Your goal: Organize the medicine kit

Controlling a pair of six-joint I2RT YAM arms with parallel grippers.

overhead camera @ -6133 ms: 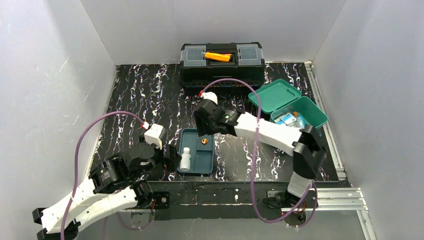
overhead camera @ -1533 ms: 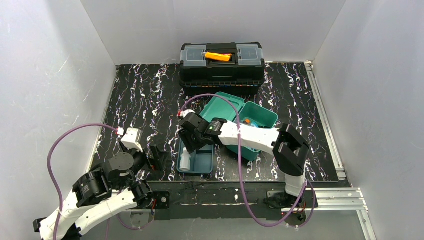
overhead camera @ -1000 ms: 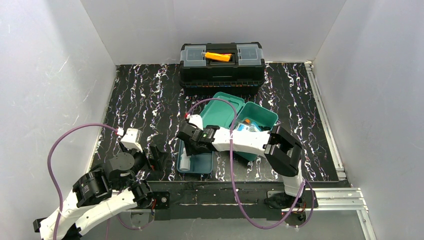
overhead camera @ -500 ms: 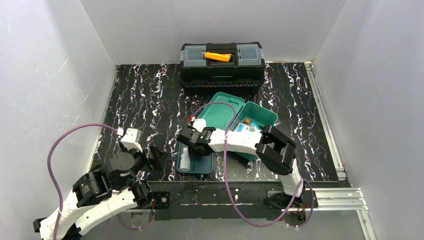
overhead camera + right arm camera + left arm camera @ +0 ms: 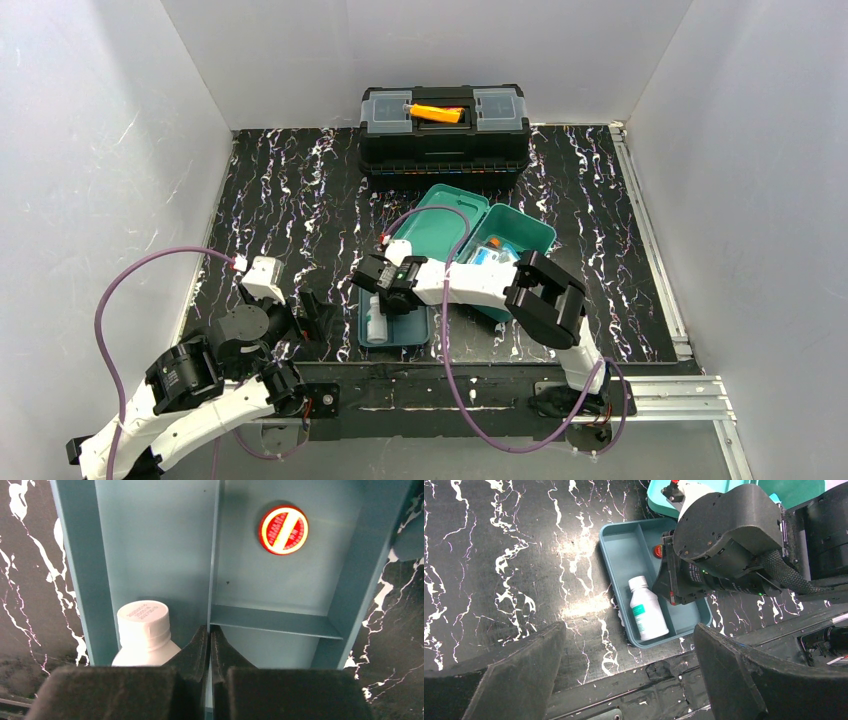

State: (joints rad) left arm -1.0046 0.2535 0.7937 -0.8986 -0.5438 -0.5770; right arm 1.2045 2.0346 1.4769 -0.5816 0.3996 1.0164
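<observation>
We see one white bottle point(image 5: 142, 625) and one red disc point(image 5: 283, 530) in the one divided tray point(image 5: 155, 545), whose divider the right claw point(image 5: 210, 639) pinches, while the left claw point(image 5: 628, 630) gapes wide.

R arm point(image 5: 470, 282) reaching left, wrist low, R fingers point(image 5: 196, 652) pinched together; L arm point(image 5: 190, 400) folded, L fingers point(image 5: 519, 675) wide apart.

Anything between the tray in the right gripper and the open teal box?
Nothing visible. The dark teal divided plastic tray and the open teal-green plastic medicine box lie side by side, only the arm of the right gripper over the gap.
</observation>
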